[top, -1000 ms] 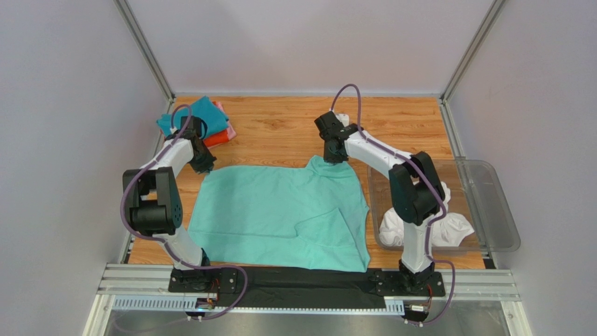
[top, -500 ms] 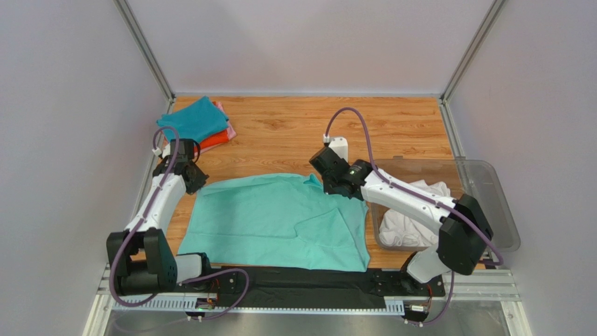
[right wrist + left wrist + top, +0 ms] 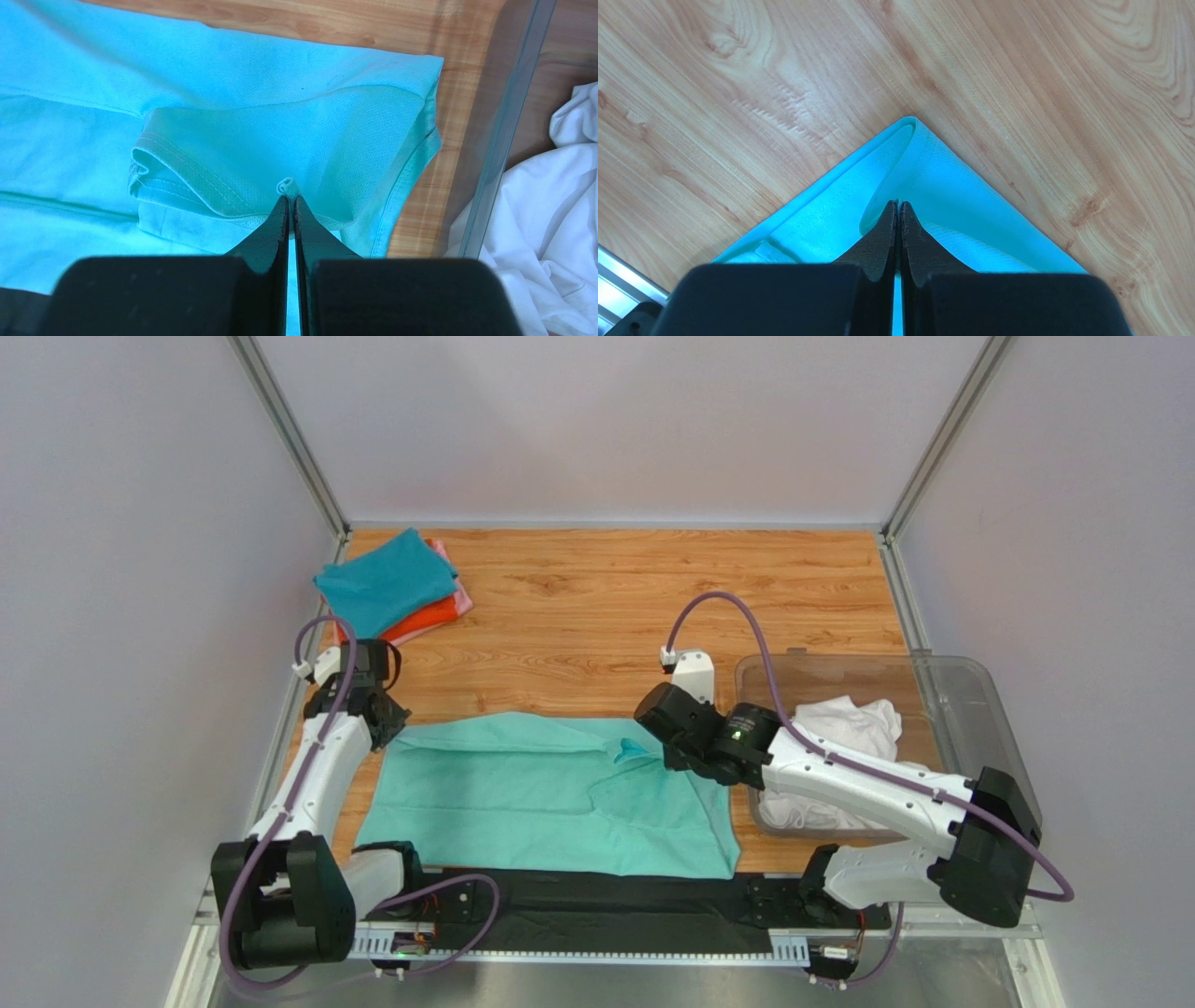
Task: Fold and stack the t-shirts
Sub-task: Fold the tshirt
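Observation:
A mint-green t-shirt [image 3: 533, 791] lies across the near half of the wooden table, its far edge drawn toward me into a fold. My left gripper [image 3: 383, 725] is shut on the shirt's far-left corner; in the left wrist view the gripper [image 3: 899, 204] pinches the fabric [image 3: 948, 182] just behind the pointed corner. My right gripper [image 3: 648, 742] is shut on a hemmed flap near the shirt's right side; the right wrist view shows this gripper [image 3: 290, 199] nipping a small pucker of cloth [image 3: 246, 84]. Folded teal-blue [image 3: 382, 577], orange-red [image 3: 432, 616] and pink [image 3: 443, 553] t-shirts are stacked at the far left.
A clear plastic bin [image 3: 982, 756] stands at the right edge, holding crumpled white t-shirts [image 3: 846, 725]. Its wall [image 3: 505, 119] is close beside my right gripper. A black strip and metal rail [image 3: 617, 896] run along the near edge. Grey walls enclose the table.
Both grippers have travelled from the far side toward the near edge, dragging the mint-green shirt's far edge over itself. The shirt now covers a shorter strip of table.

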